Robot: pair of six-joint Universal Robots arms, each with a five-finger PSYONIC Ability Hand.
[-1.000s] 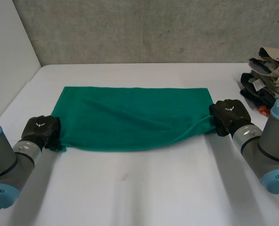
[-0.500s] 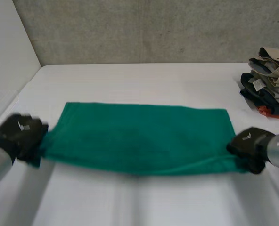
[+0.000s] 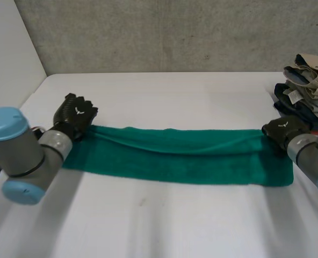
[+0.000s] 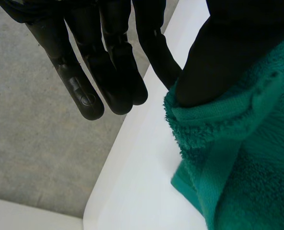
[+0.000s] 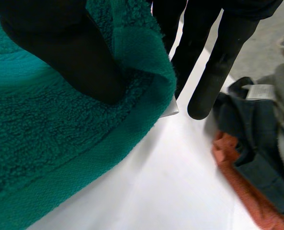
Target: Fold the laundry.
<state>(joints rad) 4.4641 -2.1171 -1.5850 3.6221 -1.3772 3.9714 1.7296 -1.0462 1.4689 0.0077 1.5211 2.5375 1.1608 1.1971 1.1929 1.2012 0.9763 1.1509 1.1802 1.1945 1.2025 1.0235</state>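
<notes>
Two hands reach forward: left hand (image 3: 76,114) and right hand (image 3: 281,130) each pinch a far corner of the green towel (image 3: 175,156), gripping fingertips hidden behind cloth.

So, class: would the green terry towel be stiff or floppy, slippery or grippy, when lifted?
Probably floppy: the green terry towel lies creased and doubled over between left hand and right hand. Likely grippy: its looped pile looks rough under each thumb.
</notes>
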